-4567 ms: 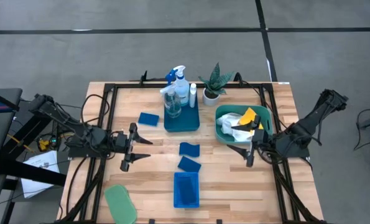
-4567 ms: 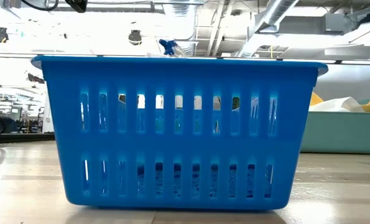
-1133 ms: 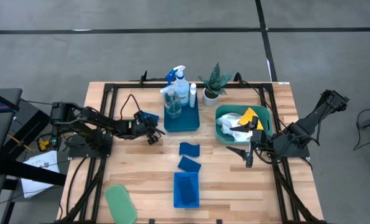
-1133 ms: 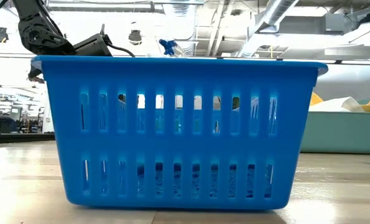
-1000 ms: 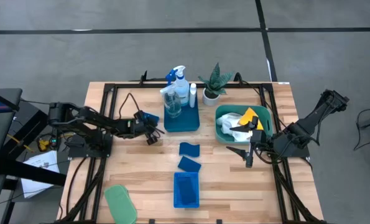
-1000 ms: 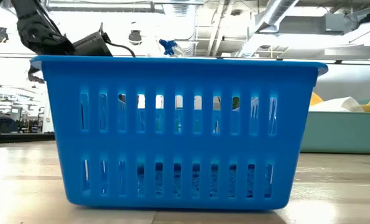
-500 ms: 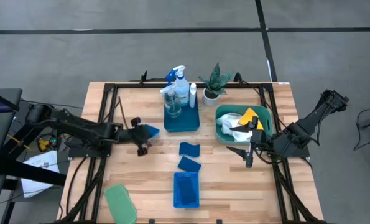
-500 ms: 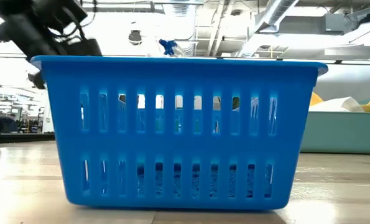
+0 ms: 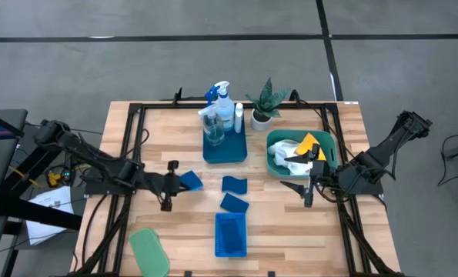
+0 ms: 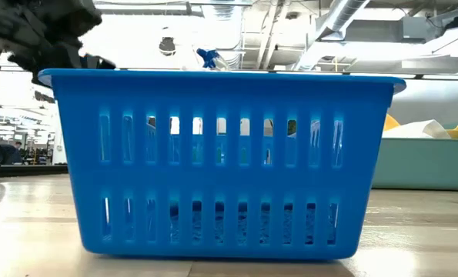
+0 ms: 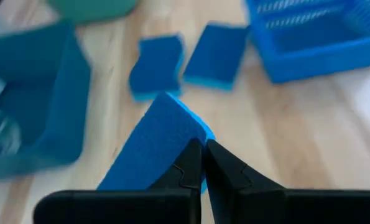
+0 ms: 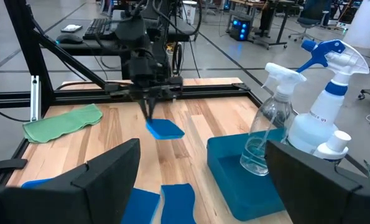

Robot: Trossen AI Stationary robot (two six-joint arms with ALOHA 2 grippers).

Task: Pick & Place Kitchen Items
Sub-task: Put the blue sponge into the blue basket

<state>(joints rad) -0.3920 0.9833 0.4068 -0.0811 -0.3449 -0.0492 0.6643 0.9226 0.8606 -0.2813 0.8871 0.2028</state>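
Blue sponge (image 9: 190,181) pinched by its edge in clenched left hand (image 9: 176,183), above table (image 9: 290,223).

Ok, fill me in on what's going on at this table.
The left tool is shut on a blue sponge and holds it clear of the wood, between the teal tray of bottles and the green cloth. Two more sponges lie by the slotted blue basket. The right tool waits open beside the teal tub of cloths.
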